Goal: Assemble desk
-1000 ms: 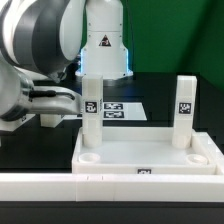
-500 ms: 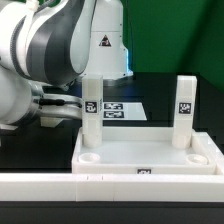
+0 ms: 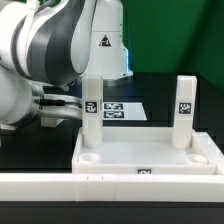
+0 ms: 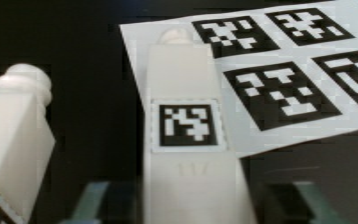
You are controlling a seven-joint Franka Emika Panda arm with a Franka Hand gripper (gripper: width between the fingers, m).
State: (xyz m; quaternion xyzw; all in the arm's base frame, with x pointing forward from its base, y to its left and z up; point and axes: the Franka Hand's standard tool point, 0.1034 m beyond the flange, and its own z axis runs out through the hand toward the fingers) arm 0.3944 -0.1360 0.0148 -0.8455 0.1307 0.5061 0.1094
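Observation:
The white desk top (image 3: 150, 152) lies on the black table with two white tagged legs upright in its far corner sockets, the left leg (image 3: 91, 105) and the right leg (image 3: 185, 108). Its two near sockets are empty. My gripper (image 3: 68, 108) comes in from the exterior view's left, beside the left leg and mostly hidden by the arm. In the wrist view my gripper (image 4: 197, 200) is open and straddles a tagged leg (image 4: 190, 110), with a dark gap on each side between leg and fingers (image 4: 98, 200). A second leg (image 4: 23, 130) lies beside it.
The marker board (image 3: 118, 111) lies flat on the table behind the left leg; it also shows in the wrist view (image 4: 291, 70). A long white rail wall (image 3: 60, 185) runs along the front. The arm's bulk fills the exterior view's left.
The arm's upper links swung down and toward the exterior view's right a second ago and have held still since. The legs and the desk top have not moved.

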